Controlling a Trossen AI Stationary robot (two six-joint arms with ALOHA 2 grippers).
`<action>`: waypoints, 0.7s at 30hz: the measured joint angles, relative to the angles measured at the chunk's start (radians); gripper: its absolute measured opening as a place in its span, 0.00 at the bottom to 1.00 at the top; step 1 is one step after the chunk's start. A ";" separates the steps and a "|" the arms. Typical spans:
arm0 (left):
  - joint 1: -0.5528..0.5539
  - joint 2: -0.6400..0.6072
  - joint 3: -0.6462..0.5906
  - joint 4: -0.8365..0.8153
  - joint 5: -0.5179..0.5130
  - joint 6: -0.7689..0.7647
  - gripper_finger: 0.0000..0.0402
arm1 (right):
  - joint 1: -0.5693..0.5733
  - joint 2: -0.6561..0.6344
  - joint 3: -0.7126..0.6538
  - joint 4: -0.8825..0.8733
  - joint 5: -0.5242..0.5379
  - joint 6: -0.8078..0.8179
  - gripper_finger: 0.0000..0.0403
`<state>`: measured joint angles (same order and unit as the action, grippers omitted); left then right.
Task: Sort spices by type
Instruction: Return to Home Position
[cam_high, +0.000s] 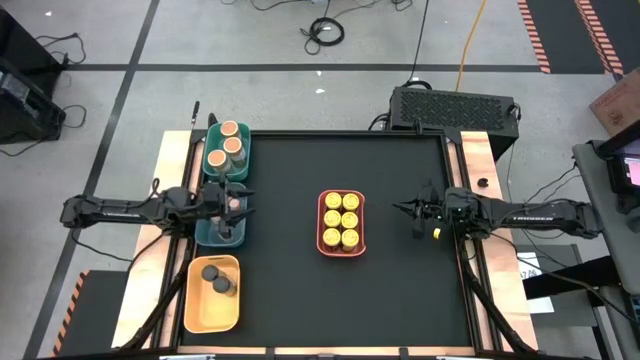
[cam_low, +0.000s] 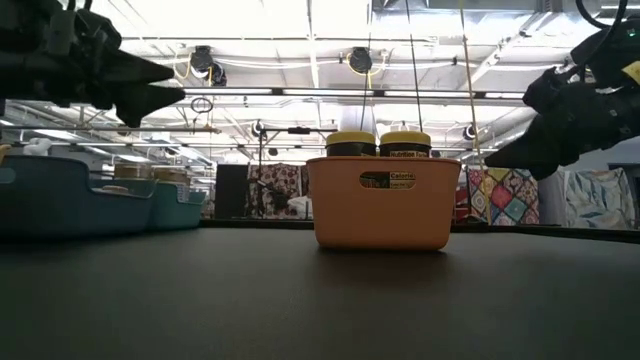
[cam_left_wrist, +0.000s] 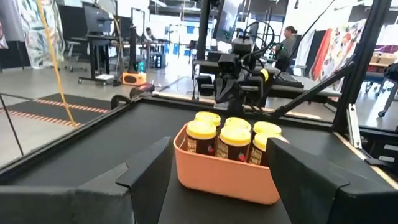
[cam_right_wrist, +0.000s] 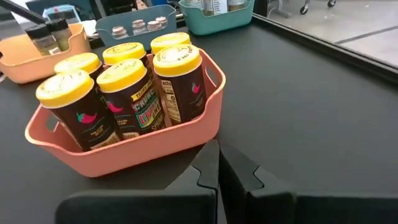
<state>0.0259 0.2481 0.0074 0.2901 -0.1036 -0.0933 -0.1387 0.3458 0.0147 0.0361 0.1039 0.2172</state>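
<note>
Judging sorting done: spices (cam_high: 349, 220) are sitting grouped in trays (cam_high: 205, 305). Left gripper (cam_high: 238, 204) is hovering spread over the blue tray (cam_high: 208, 238), right gripper (cam_high: 405, 210) pinched empty; both are needing retraction home.

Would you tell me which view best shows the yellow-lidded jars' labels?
The right wrist view: the yellow-lidded jars sit close, labels facing it. High view: only six lids. Low view: two tops above the coral tray. Left wrist view: farther off.
</note>
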 joint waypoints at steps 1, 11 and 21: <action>0.000 0.000 0.000 -0.006 -0.003 0.003 0.65 | 0.000 0.002 0.000 0.000 0.001 -0.006 0.00; 0.000 0.000 0.000 -0.164 -0.070 0.023 0.65 | 0.000 0.002 0.000 -0.002 -0.001 0.056 0.00; 0.000 0.000 -0.001 -0.177 -0.072 0.023 0.65 | 0.000 0.002 0.000 -0.002 -0.001 0.059 0.00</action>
<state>0.0260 0.2481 0.0063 0.1135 -0.1753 -0.0704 -0.1387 0.3477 0.0151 0.0338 0.1024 0.2760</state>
